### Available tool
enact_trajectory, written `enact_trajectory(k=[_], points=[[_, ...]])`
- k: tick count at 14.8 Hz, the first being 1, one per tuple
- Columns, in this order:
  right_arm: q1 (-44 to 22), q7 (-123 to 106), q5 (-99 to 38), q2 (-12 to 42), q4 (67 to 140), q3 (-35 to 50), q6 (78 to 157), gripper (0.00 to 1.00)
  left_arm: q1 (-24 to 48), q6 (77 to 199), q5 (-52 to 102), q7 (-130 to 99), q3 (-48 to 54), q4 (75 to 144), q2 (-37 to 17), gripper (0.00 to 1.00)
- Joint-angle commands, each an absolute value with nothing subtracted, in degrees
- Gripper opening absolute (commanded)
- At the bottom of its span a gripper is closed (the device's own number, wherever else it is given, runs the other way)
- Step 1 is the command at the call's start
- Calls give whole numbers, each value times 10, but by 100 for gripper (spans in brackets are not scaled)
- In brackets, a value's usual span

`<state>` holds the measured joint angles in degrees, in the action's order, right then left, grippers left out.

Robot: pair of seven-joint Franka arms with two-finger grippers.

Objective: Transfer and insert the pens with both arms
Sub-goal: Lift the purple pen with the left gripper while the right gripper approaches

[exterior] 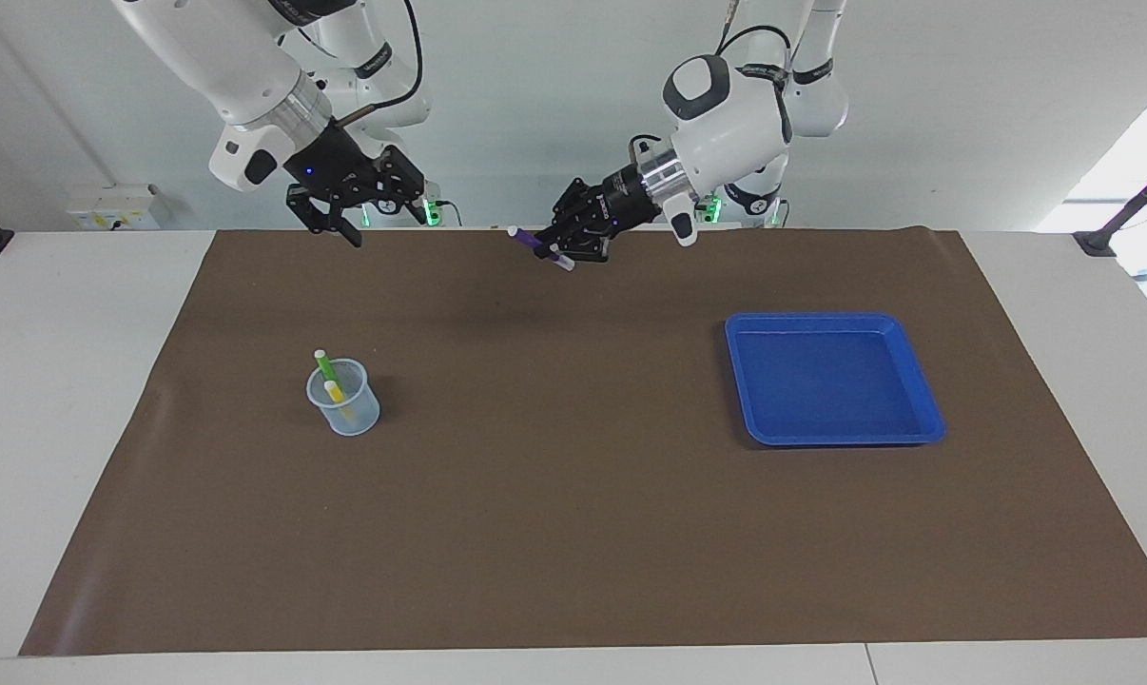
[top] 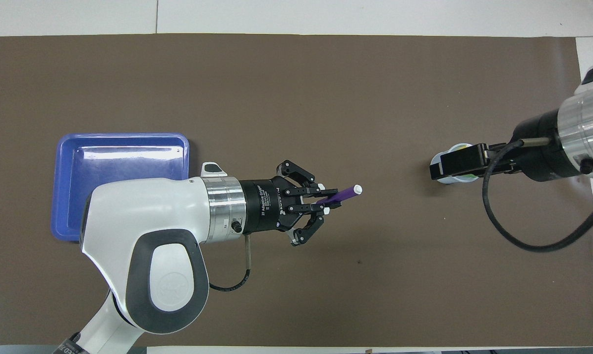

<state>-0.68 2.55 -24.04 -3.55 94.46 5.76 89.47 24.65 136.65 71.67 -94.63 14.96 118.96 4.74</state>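
Over the middle of the brown mat [exterior: 573, 495], up in the air, we find the left tool [exterior: 562, 249] clamped on the purple pen [exterior: 535, 244]. The pen slants in the grip, and its pale end [top: 358, 188] points toward the right arm's end of the bench [exterior: 79, 314]. In the overhead view we see the left arm [top: 149, 236] enter from the bottom and reach across the mat, with the same pen [top: 340, 194] projecting past the fingertips.

The right tool [exterior: 345, 214] hangs in the air with its jaws spread wide and nothing between them. In the overhead view the right tool [top: 456, 162] covers most of the cup [top: 438, 177], so we read its height from the facing view, where it is well above the mat and clear of the cup.

The clear cup [exterior: 343, 398] stands upright on the mat toward the right arm's end. Inside it we see the green pen [exterior: 326, 367] and the yellow pen [exterior: 336, 395], both leaning with pale ends up.

The blue tray [exterior: 835, 433] rests flat on the mat toward the left arm's end, well apart from the cup.
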Motion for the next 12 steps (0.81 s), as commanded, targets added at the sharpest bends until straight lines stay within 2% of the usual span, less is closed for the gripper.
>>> enact_trajectory(k=[1,4,10,12], points=[[-4,38,-283,-36,962,70,926,100,265,1392,749,-951,143,1217,74,0],[-5,43,-296,-25,962,112,961,100,268,1395,765,-950,143,1222,75,0],[-7,76,-307,-3,959,168,966,99,278,1406,786,-950,143,1229,79,0],[-7,93,-306,-5,962,185,962,96,278,1406,787,-950,143,1230,81,0]])
